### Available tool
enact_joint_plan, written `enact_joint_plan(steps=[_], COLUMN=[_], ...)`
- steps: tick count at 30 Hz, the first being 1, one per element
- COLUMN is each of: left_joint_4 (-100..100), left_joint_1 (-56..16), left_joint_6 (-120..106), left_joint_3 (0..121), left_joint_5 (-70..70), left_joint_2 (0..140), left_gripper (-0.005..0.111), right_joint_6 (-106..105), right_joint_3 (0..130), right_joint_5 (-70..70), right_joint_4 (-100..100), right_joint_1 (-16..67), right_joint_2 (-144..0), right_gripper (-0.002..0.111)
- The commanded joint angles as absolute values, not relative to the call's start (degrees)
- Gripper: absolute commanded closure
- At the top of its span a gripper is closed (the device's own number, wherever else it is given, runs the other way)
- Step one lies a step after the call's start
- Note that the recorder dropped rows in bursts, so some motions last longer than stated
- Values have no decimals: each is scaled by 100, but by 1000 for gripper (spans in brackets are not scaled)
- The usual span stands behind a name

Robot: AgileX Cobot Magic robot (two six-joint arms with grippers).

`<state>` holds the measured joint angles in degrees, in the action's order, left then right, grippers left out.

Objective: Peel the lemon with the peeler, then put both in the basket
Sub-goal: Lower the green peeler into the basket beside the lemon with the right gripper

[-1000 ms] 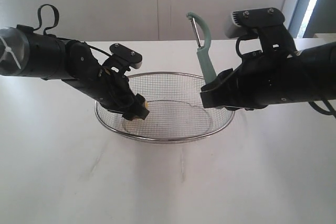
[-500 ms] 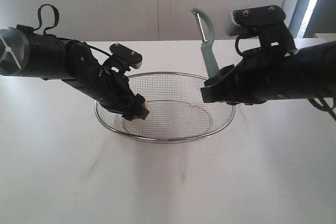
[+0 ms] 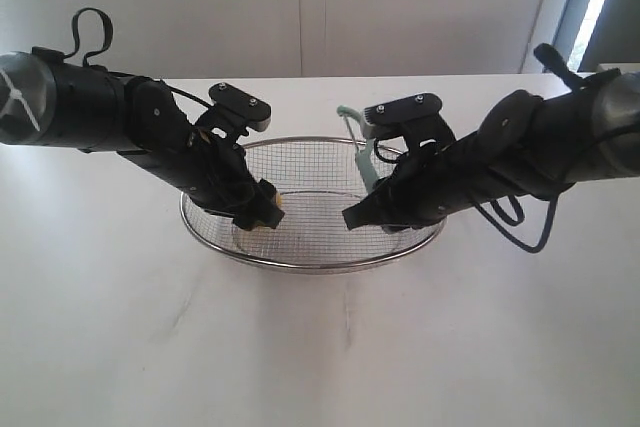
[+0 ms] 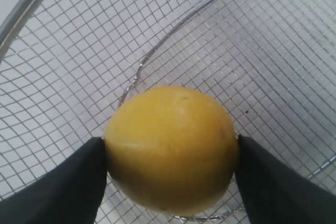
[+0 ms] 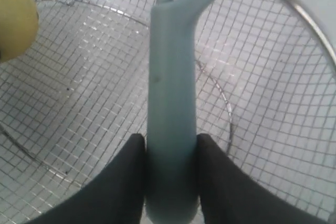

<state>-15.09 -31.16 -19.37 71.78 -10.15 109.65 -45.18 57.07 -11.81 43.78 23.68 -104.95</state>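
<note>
The silver wire-mesh basket [image 3: 400, 250] sits mid-table. My left gripper [image 3: 263, 209] reaches into its left side, shut on the yellow lemon [image 4: 170, 148], which shows only as a yellow sliver [image 3: 279, 201] in the exterior view. The lemon hangs just over the mesh floor [image 4: 247, 40]. My right gripper [image 3: 357, 215] is inside the basket's right half, shut on the pale teal peeler [image 5: 171, 129]. The peeler's handle [image 3: 366, 162] and loop head stick up past the far rim. In the right wrist view the lemon [image 5: 16, 19] appears at the edge, apart from the peeler.
The basket rim [image 5: 310, 22] curves close by the right gripper. White tabletop [image 3: 330, 347] surrounds the basket. A pale wall stands behind, with a window strip [image 3: 598, 2] at the far right.
My right arm has swung down from above the basket into it, carrying the peeler from high and upright to low inside the rim. The left arm and lemon have stayed still.
</note>
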Motion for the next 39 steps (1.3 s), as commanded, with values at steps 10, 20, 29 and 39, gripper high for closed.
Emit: enact_joint_plan(steps=[10, 20, 29, 39], left_joint_4=[-1527, -1527, -1527, -1527], left_joint_1=[-3098, -3098, -3098, -3098], left_joint_6=[-1941, -1941, -1941, -1941], left_joint_3=[7212, 7212, 7212, 7212], left_joint_5=[-1062, -1062, -1062, -1062], left_joint_2=[10935, 10935, 10935, 10935], left_gripper=[107, 107, 107, 52], right_joint_6=[-5429, -5531, -5531, -5379], right_joint_3=[5877, 5877, 5877, 5877], right_joint_5=[-1636, -1570, -1494, -1388], right_joint_4=[4366, 4366, 4366, 4366], right_joint_1=[2339, 2339, 2339, 2339], right_joint_2=[-10650, -10650, -10650, -10405], right_gripper=[107, 76, 64, 64])
